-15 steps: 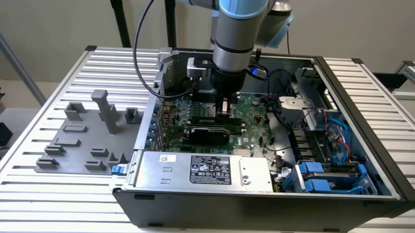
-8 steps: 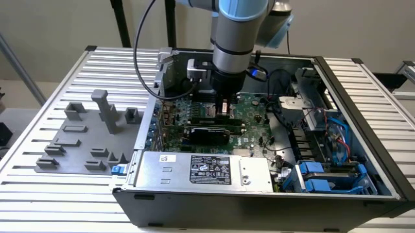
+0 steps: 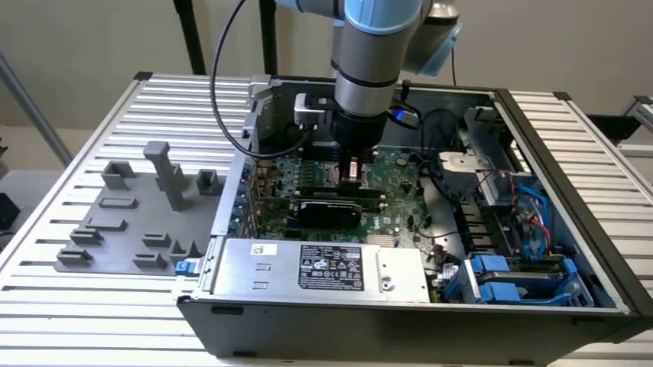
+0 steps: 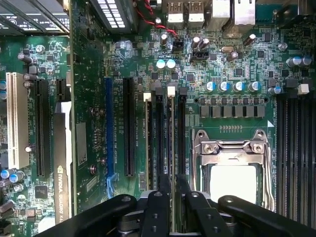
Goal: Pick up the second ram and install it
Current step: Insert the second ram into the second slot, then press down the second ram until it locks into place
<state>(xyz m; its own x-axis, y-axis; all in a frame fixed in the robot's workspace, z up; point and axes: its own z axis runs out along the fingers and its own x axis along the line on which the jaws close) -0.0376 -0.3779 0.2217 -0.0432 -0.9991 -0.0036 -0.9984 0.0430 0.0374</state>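
1. Exterior view: the arm reaches down into the open computer case [image 3: 571, 252], which stands on a slatted table [image 3: 61, 306]. The gripper [image 3: 353, 174] hangs low over the green motherboard [image 3: 393, 180], just above the black graphics card [image 3: 332, 210]. A grey fixture plate [image 3: 133, 222] with upright blocks lies toward the exterior view's left.

2. Wrist view: the gripper [image 4: 172, 205] is set to open, its fingers [image 4: 157, 212] on either side of the second ram [image 4: 170, 143], seen edge-on as a thin dark strip standing in line with the memory slots [image 4: 159, 138] beside the CPU socket [image 4: 232, 168]. Whether it is seated, I cannot tell.
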